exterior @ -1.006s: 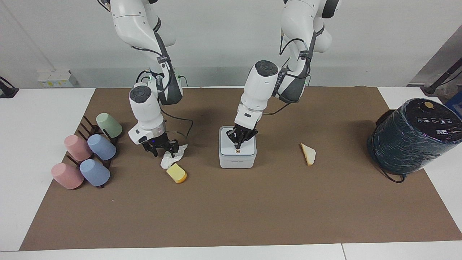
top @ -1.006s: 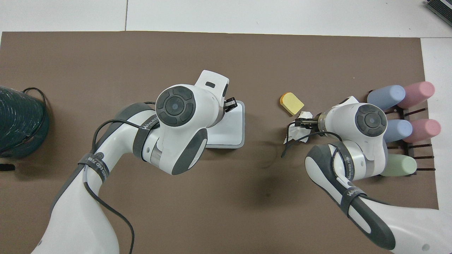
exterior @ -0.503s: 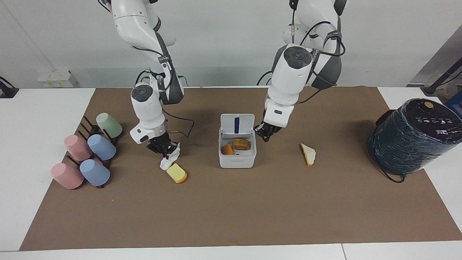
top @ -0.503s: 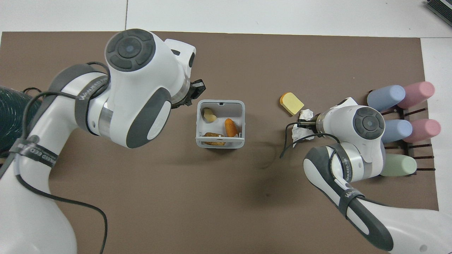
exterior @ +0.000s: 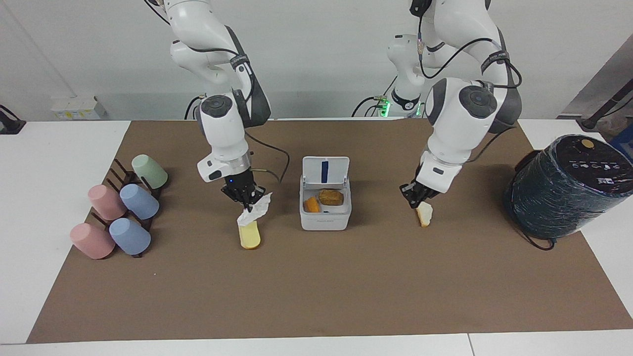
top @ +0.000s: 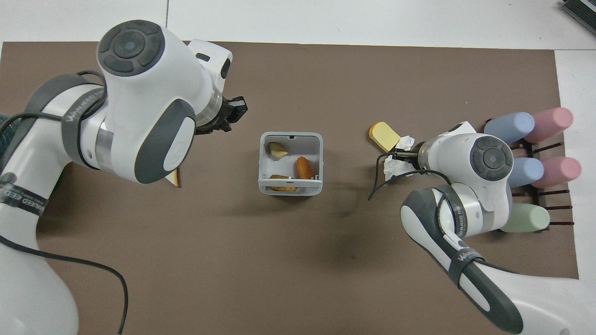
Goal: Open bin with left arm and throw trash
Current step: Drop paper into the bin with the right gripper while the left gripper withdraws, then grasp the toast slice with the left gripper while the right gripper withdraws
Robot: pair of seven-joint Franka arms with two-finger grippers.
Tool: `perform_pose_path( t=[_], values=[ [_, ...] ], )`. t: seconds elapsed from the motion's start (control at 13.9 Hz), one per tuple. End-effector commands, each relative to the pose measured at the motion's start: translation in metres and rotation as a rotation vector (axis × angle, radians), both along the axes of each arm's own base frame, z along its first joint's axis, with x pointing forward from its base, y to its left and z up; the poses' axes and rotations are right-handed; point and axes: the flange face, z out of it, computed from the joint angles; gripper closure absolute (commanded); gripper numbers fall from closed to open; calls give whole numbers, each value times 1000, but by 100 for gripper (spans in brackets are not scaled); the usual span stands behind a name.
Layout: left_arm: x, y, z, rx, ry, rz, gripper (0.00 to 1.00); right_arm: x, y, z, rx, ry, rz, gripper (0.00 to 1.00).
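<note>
- The bin [exterior: 325, 207] is a small white plastic box, square with rounded corners. Its hinged lid [exterior: 325, 170] stands upright on the side nearer my bases, with a blue strip down its inner face. It sits on the brown mat [exterior: 316, 287] between my two grippers, apart from both.
- Inside the bin [top: 291, 167] lie a brown lumpy piece [exterior: 331, 197], an orange piece [exterior: 311, 204] and a pale piece [top: 278, 150].
- My right gripper [exterior: 246, 196] hangs toward the right arm's end of the table from the bin, fingers pinched on the crumpled white tissue [exterior: 254, 209]. The tissue hangs from the fingertips, soft and creased.
- The yellow block [exterior: 249, 235] lies flat on the mat just under the tissue's lower end, smooth, with an orange rim at its rounded end. From above, the tissue [top: 396, 160] shows just beside the block [top: 384, 137]; I cannot tell whether they touch.
- My left gripper [exterior: 419, 198] is high above the mat, off to the side of the pale triangular bread slice [exterior: 425, 214], toward the left arm's end from the bin. I cannot tell how wide it is set.
- Past my right gripper, pastel cups [exterior: 129, 202] in pink, blue and green lie on a dark pegged rack.
- Past my left gripper stands a large dark film-wrapped cylinder [exterior: 568, 185], its glossy wrap wrinkled.
</note>
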Motion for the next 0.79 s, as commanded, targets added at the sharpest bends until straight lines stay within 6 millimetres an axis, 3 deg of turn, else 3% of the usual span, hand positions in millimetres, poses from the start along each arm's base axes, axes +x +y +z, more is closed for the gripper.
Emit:
perform_pose_path(
  t=[0.0,0.07,0.14,0.29,0.43,0.72],
  values=[
    [-21,44,-24,17,-50,-122,59,7,38,37,50,3,-90,100],
    [-20,49,-28,22,-52,-166,36,10,51,45,70,-5,-131,100],
    [-19,59,-33,30,-53,-206,25,12,62,53,92,-14,-172,100],
    [-19,69,-48,40,-67,-298,21,15,84,66,134,-24,-251,100],
    [-28,70,-77,47,-87,-335,21,13,111,76,181,-35,-320,100],
    [-39,61,-124,49,-66,-350,21,-6,156,54,194,-8,-322,100]
  ],
)
